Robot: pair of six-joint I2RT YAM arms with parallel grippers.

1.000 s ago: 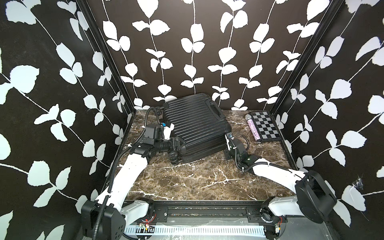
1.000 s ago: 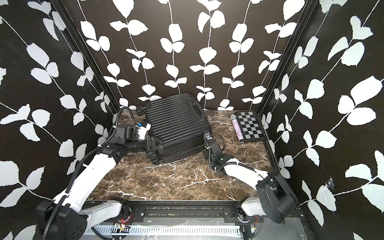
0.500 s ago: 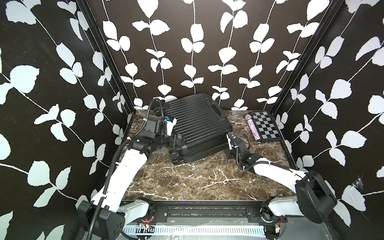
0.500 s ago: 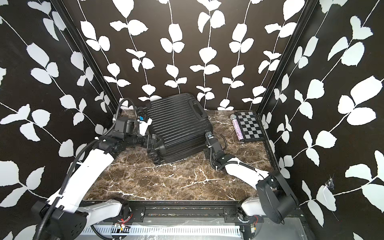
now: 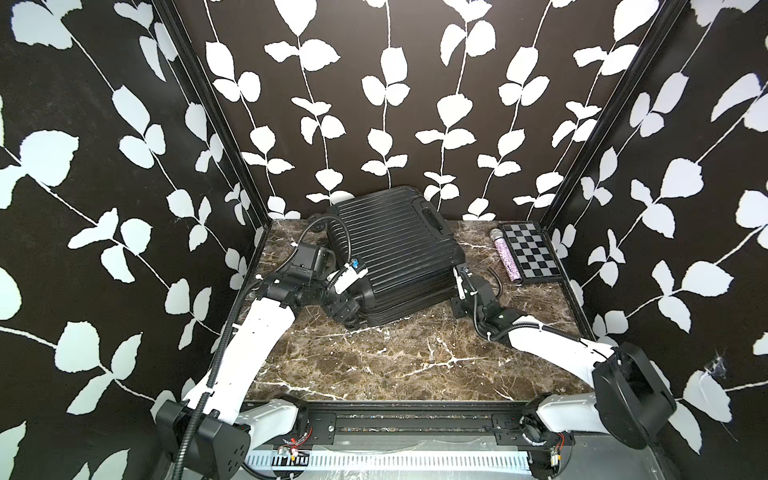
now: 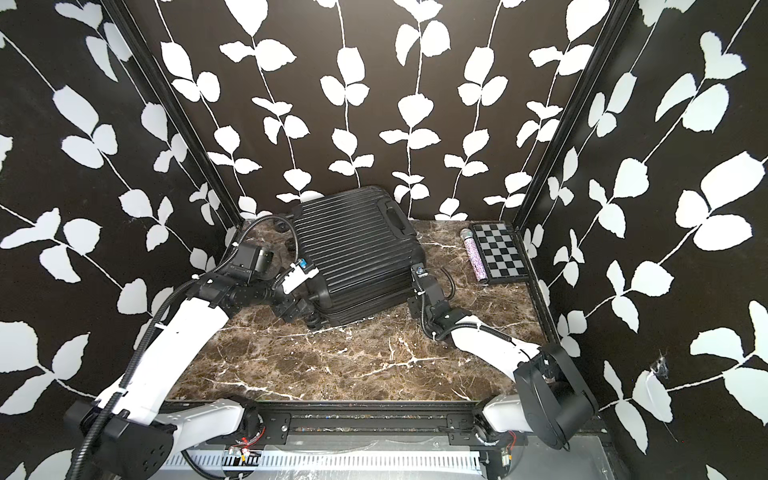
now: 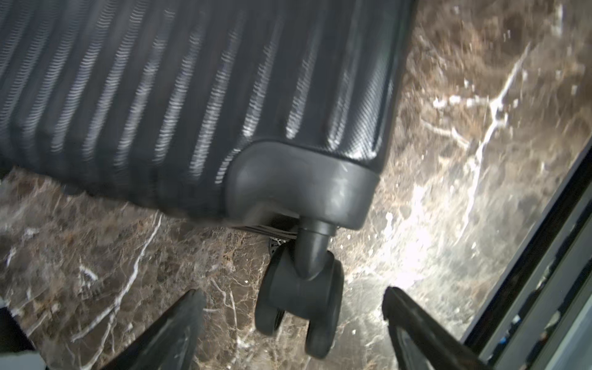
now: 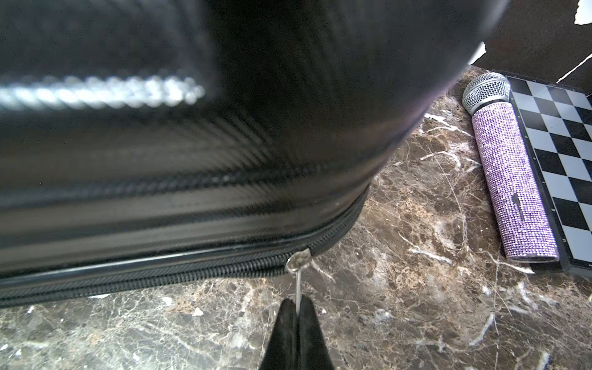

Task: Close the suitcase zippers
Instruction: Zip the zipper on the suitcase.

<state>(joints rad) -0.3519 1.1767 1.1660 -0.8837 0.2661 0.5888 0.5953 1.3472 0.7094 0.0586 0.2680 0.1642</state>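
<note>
We start with the marble table (image 5: 374, 365). The suitcase (image 5: 395, 257) lies flat on it at the back, close to the rear wall, well apart from the checkerboard (image 5: 532, 253) and the glittery microphone (image 5: 506, 259) in the far right corner. Our arms flank the case at its near corners. The left gripper (image 7: 291, 298) stands wide open and holds nothing, its fingers (image 7: 189, 307) spread on either side of a spinner wheel (image 7: 298, 307) without touching it. The right gripper (image 8: 296, 304) is clamped on the thin metal zipper pull (image 8: 298, 259), which sits on the zipper track (image 8: 192, 272) just before the shell's rounded corner. We cannot tell which side of the slider is already meshed. We judge the step in hand to be drawing that slider round the bend. To do it well, we should pull along the line of the track, low and close to the seam, and turn the wrist with the curve. Tugging outward may let the slim tab slip from the pads. The glossy case may also skid on the stone, so the free gripper would do best bracing the wheel corner first.
</note>
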